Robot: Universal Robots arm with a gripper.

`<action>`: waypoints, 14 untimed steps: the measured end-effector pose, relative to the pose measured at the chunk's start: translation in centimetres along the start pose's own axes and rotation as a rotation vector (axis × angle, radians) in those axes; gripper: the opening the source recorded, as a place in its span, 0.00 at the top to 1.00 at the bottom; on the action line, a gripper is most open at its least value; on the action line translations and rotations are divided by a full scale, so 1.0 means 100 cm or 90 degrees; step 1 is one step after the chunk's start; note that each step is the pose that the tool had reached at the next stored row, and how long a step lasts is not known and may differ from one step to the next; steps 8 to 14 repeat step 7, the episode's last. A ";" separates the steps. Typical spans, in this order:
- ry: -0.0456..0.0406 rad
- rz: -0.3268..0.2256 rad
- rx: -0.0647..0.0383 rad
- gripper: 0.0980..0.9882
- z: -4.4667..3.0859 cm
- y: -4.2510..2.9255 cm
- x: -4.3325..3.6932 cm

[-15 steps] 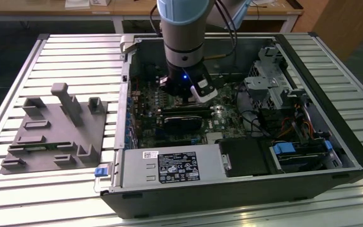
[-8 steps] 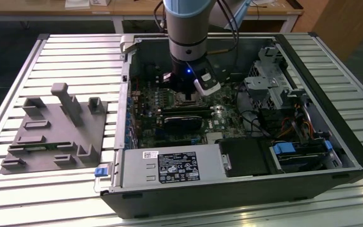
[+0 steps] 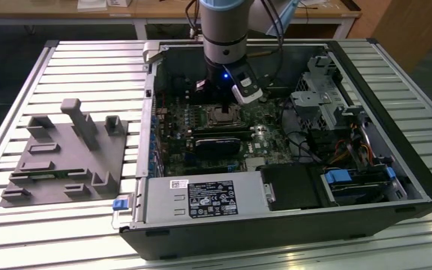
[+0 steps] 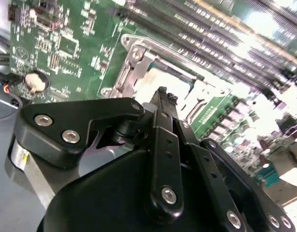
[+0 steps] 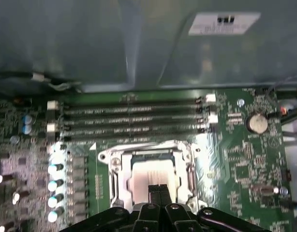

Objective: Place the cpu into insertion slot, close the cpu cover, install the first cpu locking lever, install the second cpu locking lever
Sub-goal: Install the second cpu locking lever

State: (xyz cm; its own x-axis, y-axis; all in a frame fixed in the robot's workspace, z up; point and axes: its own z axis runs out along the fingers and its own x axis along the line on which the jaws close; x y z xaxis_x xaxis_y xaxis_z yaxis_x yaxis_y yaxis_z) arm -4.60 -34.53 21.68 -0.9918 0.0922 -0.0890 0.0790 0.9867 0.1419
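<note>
Fingers [image 5: 159,189] pressed together, gripping nothing visible, poised directly over cpu [image 5: 151,176]; cpu seated flat in insertion slot [image 5: 120,159] on motherboard [image 5: 245,164]. Cpu cover [image 4: 134,67] framing the socket, apparently down.

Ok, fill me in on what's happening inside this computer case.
The robot arm reaches down into the open computer case, its gripper hovering right over the insertion slot on the green motherboard. The jaws look closed together. The cpu appears to be sitting in the slot already, with the cpu cover framing it.
</note>
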 end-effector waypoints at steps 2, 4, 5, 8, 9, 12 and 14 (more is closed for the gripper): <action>0.0001 0.000 0.000 0.99 0.0001 0.0009 -0.0006; 0.0001 0.000 0.000 0.99 0.0002 0.0010 -0.0007; 0.0001 0.000 0.000 0.99 0.0002 0.0011 -0.0009; 0.0000 0.000 0.000 0.99 0.0002 0.0011 -0.0009; 0.0000 0.000 0.000 0.99 0.0002 0.0011 -0.0009; 0.0000 0.000 0.000 0.99 0.0002 0.0011 -0.0009; 0.0000 0.000 0.000 0.99 0.0002 0.0011 -0.0009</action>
